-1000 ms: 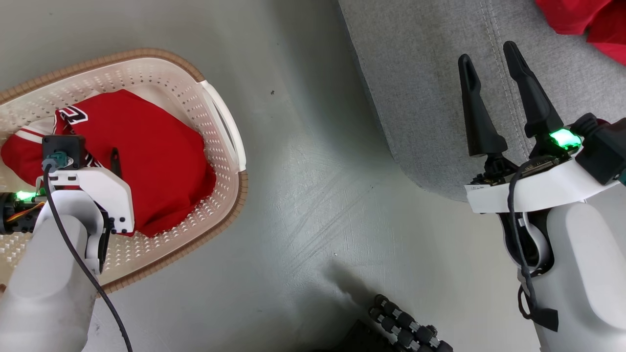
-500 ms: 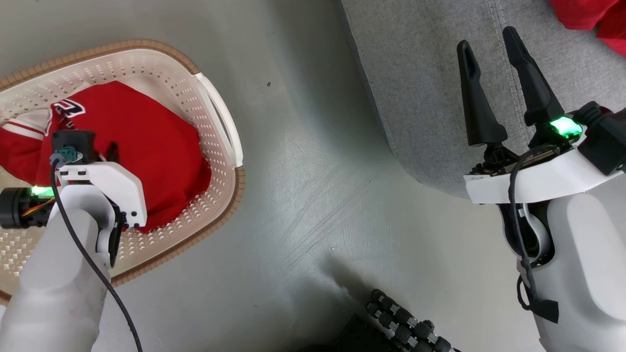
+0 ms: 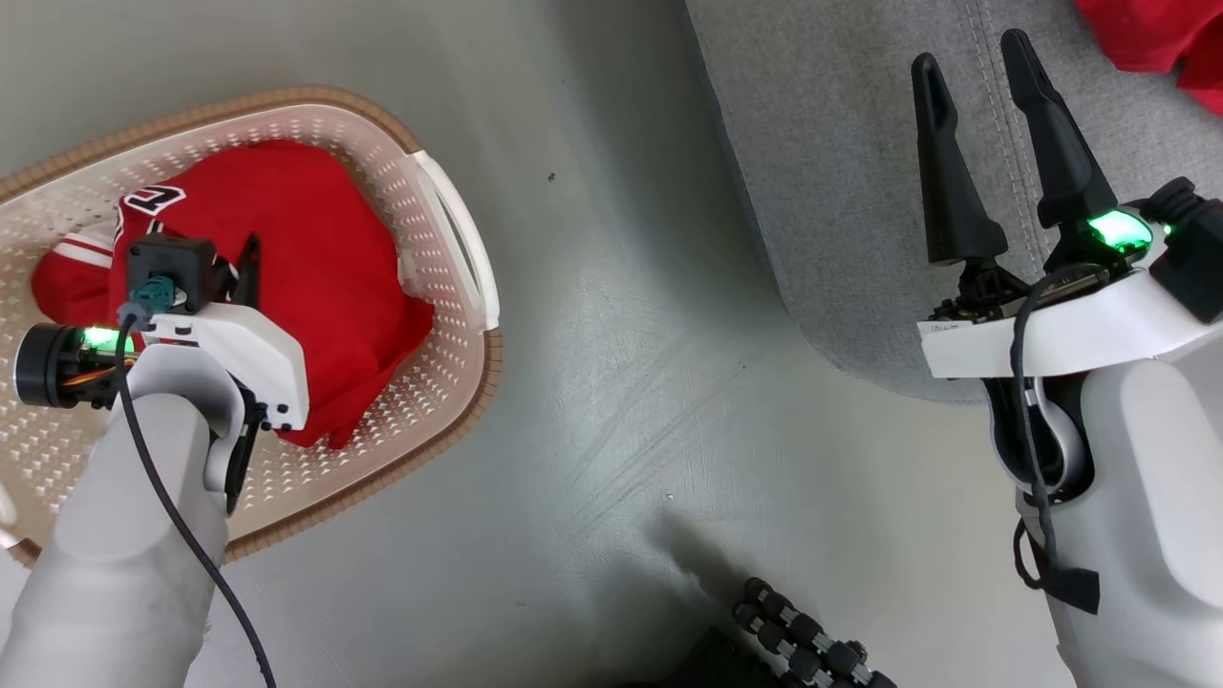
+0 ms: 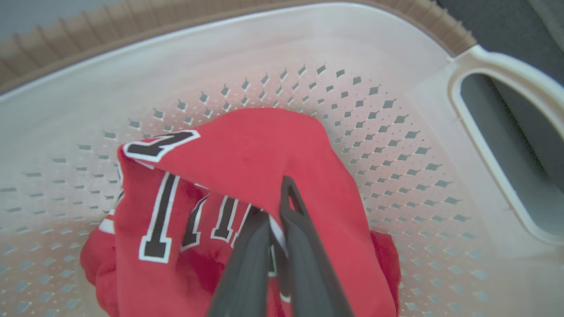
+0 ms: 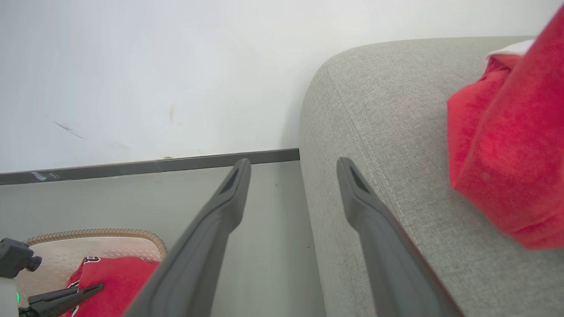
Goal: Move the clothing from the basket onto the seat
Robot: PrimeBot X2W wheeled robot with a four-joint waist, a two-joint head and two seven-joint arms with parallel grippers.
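Observation:
A red garment [image 3: 315,248] with black-and-white lettering lies bunched in the cream basket [image 3: 449,315] at the left. My left gripper [image 3: 244,268] reaches down into the basket. In the left wrist view its fingers [image 4: 304,246] are shut on a fold of this clothing [image 4: 264,149], with the perforated basket wall [image 4: 396,132] behind. My right gripper [image 3: 967,50] stands open above the grey seat [image 3: 841,172], with nothing between its fingers [image 5: 220,207]. A second red garment [image 3: 1147,38] lies on the seat [image 5: 396,110] and shows beside the right fingers as red cloth [image 5: 506,154].
Bare grey floor [image 3: 611,334] separates the basket from the seat's rounded corner. A dark ribbed part [image 3: 803,635] sits at the bottom edge of the head view. A white wall with a dark baseboard [image 5: 154,167] runs behind the basket [image 5: 97,233].
My left gripper has closed on the red garment, which has bunched up around its fingers. The head camera has shifted slightly. My right gripper stays open over the seat.

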